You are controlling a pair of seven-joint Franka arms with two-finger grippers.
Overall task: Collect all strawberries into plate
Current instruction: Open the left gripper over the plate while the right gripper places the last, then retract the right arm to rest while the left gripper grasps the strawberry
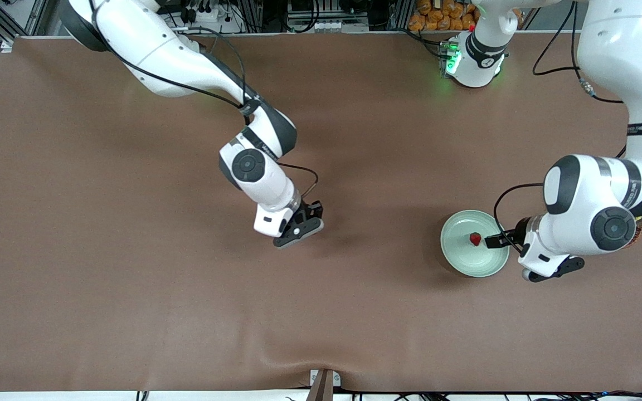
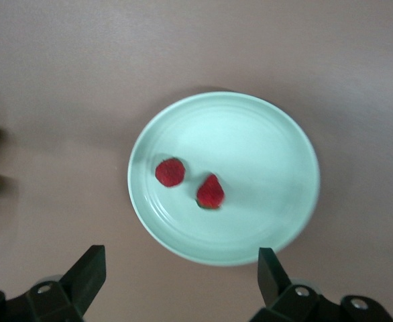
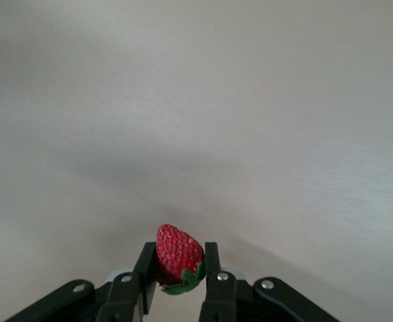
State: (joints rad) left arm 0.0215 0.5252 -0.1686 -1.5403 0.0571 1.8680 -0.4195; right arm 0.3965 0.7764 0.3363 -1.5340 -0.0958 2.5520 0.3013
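We see the pale mint-green plate [image 1: 457,253] resting on the brown table [image 1: 131,278] toward the left arm's end. In the left wrist view the plate [image 2: 263,134] holds two strawberries: one strawberry [image 2: 170,172] lies at about nine o'clock from the plate's centre, and a second strawberry [image 2: 210,192] sits just beside it, nearer six o'clock, the two close but apart. From the front we make out only one berry [image 1: 475,239] near the plate's middle; the other is probably hidden by the left arm's wrist.

The left gripper [image 2: 182,268] hangs over the rim of the plate on the side toward the left arm's end of the table, its jaws spread wide with nothing between them. In the front view its dark fingers [image 1: 494,241] reach over the plate's rim at about three o'clock.

The right gripper [image 1: 298,225] is above bare table near the middle, well apart from the plate. In the right wrist view we see its jaws clamped on a third strawberry [image 3: 178,258], red tip upward in that view and green leafy cap low beside one finger [image 3: 212,268].
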